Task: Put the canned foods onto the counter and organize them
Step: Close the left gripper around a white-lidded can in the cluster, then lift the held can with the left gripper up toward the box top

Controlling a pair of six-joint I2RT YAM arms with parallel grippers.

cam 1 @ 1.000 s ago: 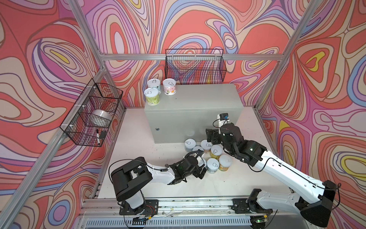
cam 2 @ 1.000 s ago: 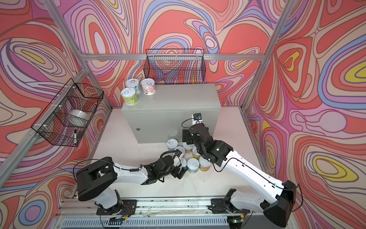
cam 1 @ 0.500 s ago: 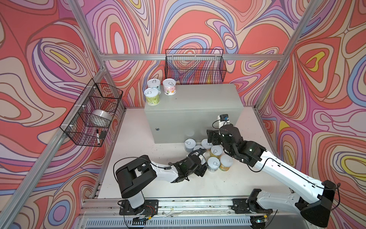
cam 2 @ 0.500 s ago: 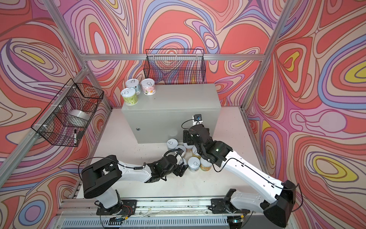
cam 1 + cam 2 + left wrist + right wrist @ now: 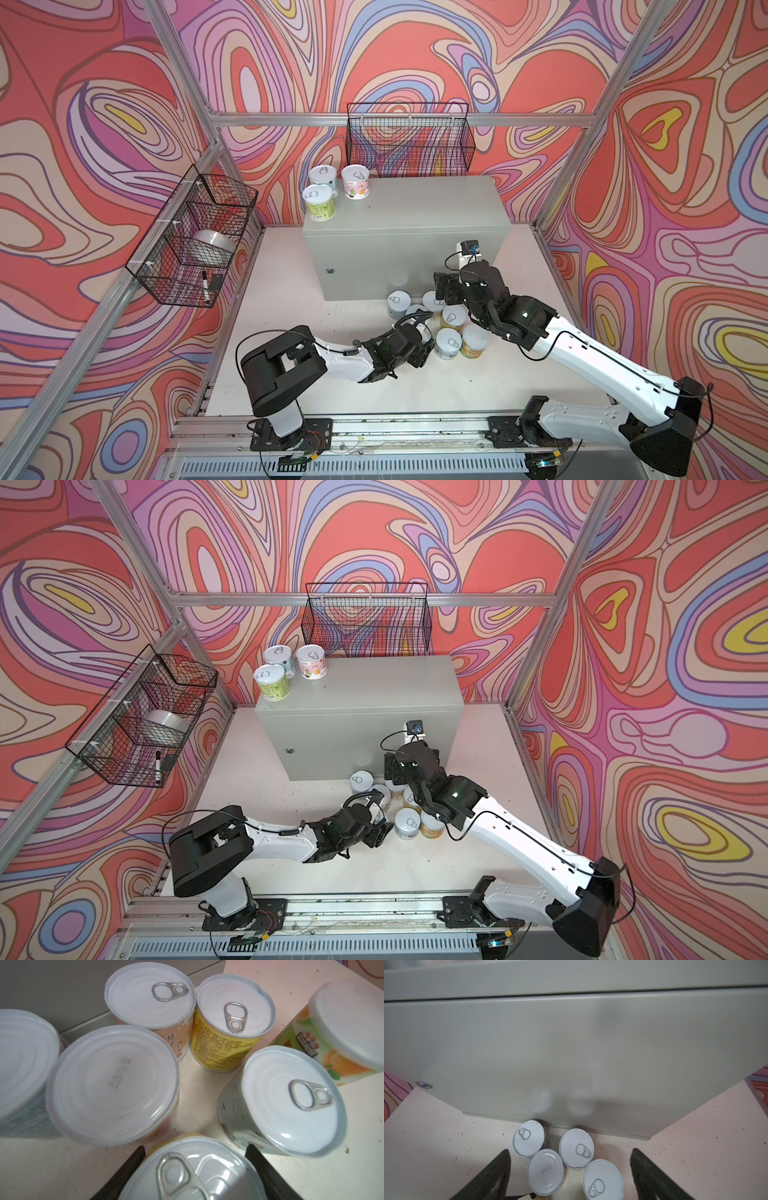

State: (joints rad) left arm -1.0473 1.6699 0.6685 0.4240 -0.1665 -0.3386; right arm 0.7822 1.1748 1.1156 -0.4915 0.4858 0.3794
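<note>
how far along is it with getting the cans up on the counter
Done: three cans stand at the back left of the counter. In hand: the left end effector grips a yellow can on the table. Left: that can and six others clustered before the counter; the right end effector hangs open above them.

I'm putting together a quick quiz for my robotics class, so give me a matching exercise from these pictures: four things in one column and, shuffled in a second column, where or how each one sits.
Things
1. green can
2. tape roll
3. date-stamped can
4. left gripper

Places or states
A. jaws on either side of a pull-tab can
B. bottom up on the table, in front of the counter
C. upright on the counter's top
D. inside the wire basket on the side wall

Pairs: 1-C, 2-D, 3-B, 4-A
</note>
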